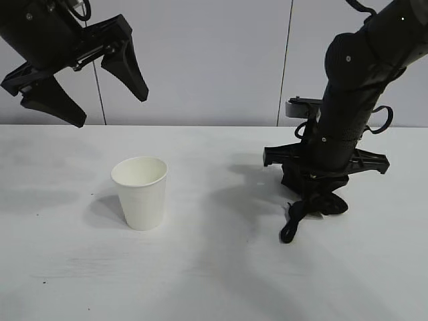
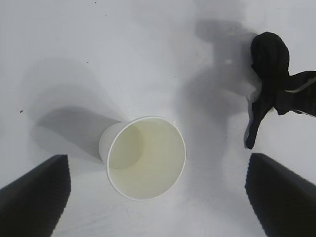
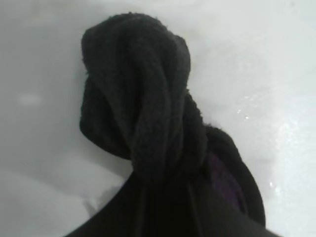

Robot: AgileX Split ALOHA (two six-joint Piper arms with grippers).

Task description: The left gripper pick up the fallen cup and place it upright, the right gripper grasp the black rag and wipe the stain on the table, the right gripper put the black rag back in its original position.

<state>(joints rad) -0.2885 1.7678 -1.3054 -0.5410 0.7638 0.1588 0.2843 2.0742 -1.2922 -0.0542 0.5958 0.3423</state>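
White tapered paper cup seen upright on white tabletop, left of centre; left gripper raised above it, fingers spread, empty. Bunched black cloth rag clamped by right gripper, pressed on tabletop right of centre. Amber stain not seen. Risk: rag tail dragged, liquid smeared wider; rag dropped off original spot

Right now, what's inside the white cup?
Nothing shows inside the cup: the left wrist view looks down onto its bare pale bottom. The table patch beneath the cup is covered.
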